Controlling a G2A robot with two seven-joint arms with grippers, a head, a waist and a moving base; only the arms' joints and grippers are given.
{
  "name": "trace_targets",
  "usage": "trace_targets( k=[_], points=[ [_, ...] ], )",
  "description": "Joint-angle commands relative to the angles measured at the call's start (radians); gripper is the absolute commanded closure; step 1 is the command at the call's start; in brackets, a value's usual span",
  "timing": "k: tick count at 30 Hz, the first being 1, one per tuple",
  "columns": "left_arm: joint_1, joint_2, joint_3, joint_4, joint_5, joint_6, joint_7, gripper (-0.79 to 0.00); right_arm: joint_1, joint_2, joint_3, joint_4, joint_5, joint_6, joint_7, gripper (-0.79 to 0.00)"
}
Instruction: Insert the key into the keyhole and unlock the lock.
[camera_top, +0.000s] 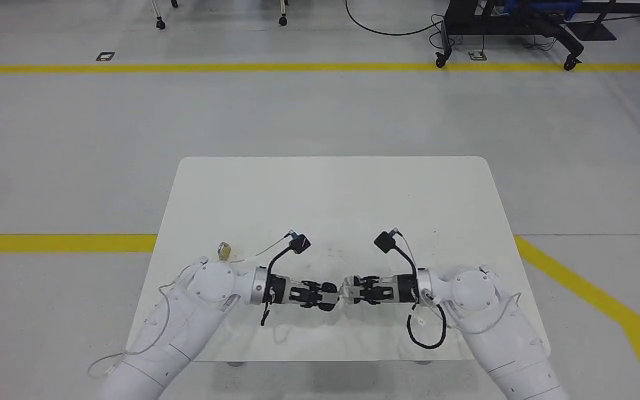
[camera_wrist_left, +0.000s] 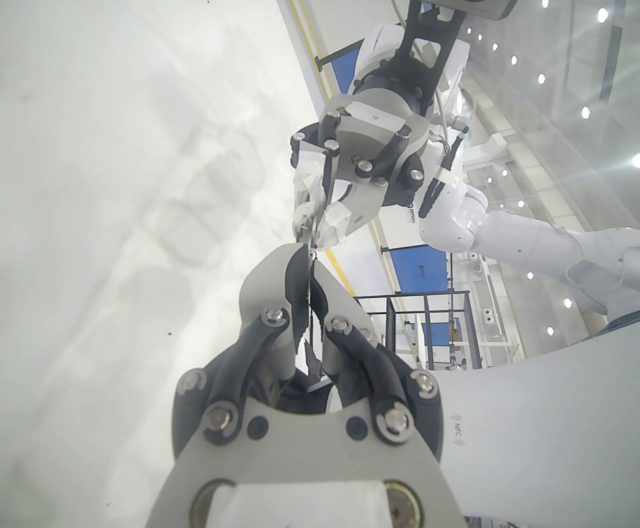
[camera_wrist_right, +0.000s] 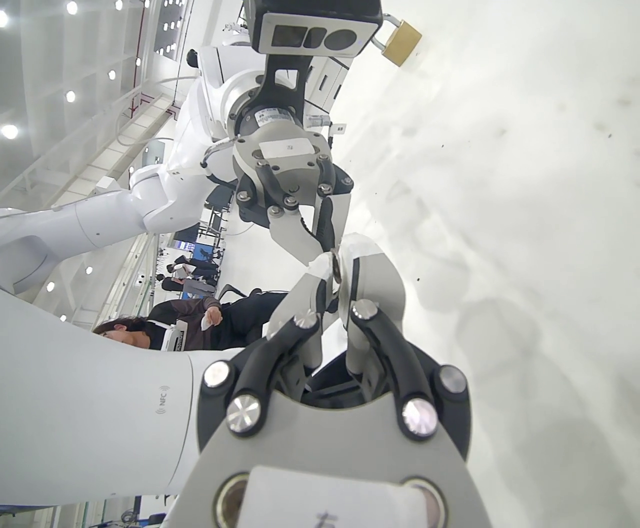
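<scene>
My left gripper (camera_top: 332, 294) and right gripper (camera_top: 354, 291) meet tip to tip over the near middle of the table (camera_top: 330, 190). They are close to its near edge. The far half of the white top lies open, and there is free room out to the left and right edges.

My right jaws are closing on the key (camera_wrist_right: 336, 267), whose round silver head is between the taped pads. My left jaws are closed on a thin strip of metal that I take for the key's other end. The key's long axis runs left to right along the line between my two wrists, roughly level with the near edge. It is held off the surface. The left end is the blade.

The lock (camera_top: 226, 249) is brass and lies on the table at the left, just beside my left arm and well apart from both grippers. I cannot tell which way its keyhole faces.

The table stands on a pale floor (camera_top: 100, 150), with a yellow line (camera_top: 300, 68) far behind it and another passing at its left and right.
</scene>
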Motion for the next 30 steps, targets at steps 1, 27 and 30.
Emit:
trace_targets(
  k=[1, 27, 30],
  points=[
    [0.0, 0.001, 0.0, 0.0, 0.001, 0.0, 0.003, 0.0, 0.004, 0.001, -0.006, 0.003, -0.003, -0.001, 0.002, 0.0],
    [0.379, 0.141, -0.461, -0.576, 0.272, 0.065, 0.13, -0.785, -0.05, -0.006, 0.074, 0.013, -0.108, -0.129, -0.655, 0.0],
    [0.512, 0.164, -0.566, -0.777, 0.457, 0.18, 0.123, -0.785, -0.053, -0.006, 0.075, 0.012, -0.11, -0.13, -0.669, 0.0]
  ],
)
